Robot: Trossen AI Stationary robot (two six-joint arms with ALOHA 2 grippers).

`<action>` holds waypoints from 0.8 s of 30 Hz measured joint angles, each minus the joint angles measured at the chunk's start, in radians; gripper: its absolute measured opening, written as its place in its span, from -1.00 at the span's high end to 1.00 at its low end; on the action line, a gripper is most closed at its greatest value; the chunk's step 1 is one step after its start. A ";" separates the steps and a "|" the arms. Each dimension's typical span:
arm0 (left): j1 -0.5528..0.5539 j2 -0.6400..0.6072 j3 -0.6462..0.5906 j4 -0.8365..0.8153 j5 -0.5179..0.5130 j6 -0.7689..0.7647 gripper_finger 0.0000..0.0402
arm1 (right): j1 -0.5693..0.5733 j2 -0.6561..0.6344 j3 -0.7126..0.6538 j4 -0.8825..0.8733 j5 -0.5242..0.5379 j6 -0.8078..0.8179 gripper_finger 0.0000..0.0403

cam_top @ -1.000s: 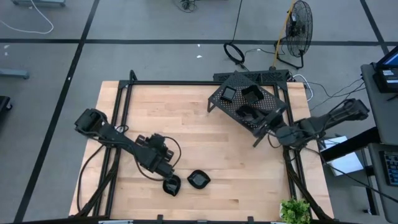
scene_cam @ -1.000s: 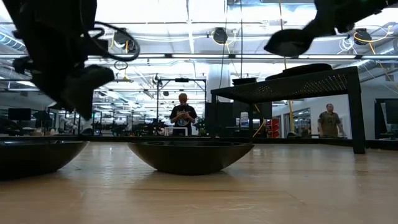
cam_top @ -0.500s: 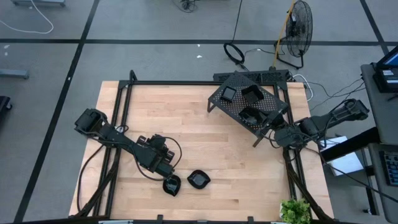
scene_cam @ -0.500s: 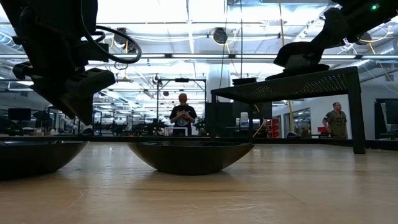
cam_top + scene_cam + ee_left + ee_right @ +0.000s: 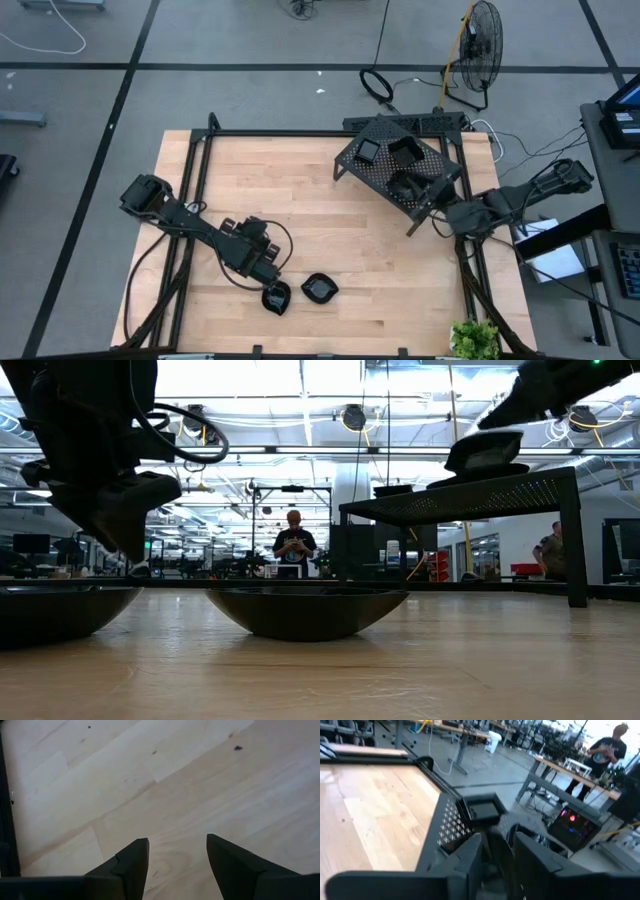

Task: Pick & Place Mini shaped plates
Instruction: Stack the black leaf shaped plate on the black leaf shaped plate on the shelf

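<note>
Left pincer (image 5: pixel 272 284): I saw it low over the tabletop (image 5: pixel 330 240), fingers (image 5: pixel 131 865) spread with nothing between them, just above one plate (image 5: pixel 276 298).
Second plate (image 5: pixel 319 289): I saw it lying on the tabletop just right of the first, apart from it.
Rack (image 5: pixel 398 167): it stood at the far right; I counted several plates (image 5: pixel 368 150) on it.
Right pincer (image 5: pixel 436 203): I saw it at the rack's near edge; its fingers (image 5: pixel 470 860) stood slightly apart, and I could not tell whether they held a plate.
</note>
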 joint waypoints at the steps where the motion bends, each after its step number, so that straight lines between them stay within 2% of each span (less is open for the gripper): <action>1: 0.000 0.000 0.000 0.000 0.008 0.002 -0.02 | 0.000 0.000 0.000 0.031 0.000 -0.030 0.45; 8: 0.000 0.000 0.000 0.000 0.016 0.003 0.01 | 0.012 0.000 0.000 0.172 -0.006 -0.174 0.28; 10: 0.000 0.000 0.000 0.002 0.036 0.005 0.03 | 0.023 0.000 0.000 0.178 -0.039 -0.189 0.26; 15: -0.016 0.000 0.000 0.028 0.210 0.023 0.06 | 0.030 0.001 0.000 0.180 -0.190 -0.189 0.26; 18: -0.054 0.000 0.000 0.112 0.289 0.088 0.06 | 0.030 0.001 0.000 0.182 -0.241 -0.189 0.27; 24: -0.141 0.000 0.000 0.318 0.246 0.201 0.06 | 0.030 0.007 0.000 0.182 -0.243 -0.189 0.30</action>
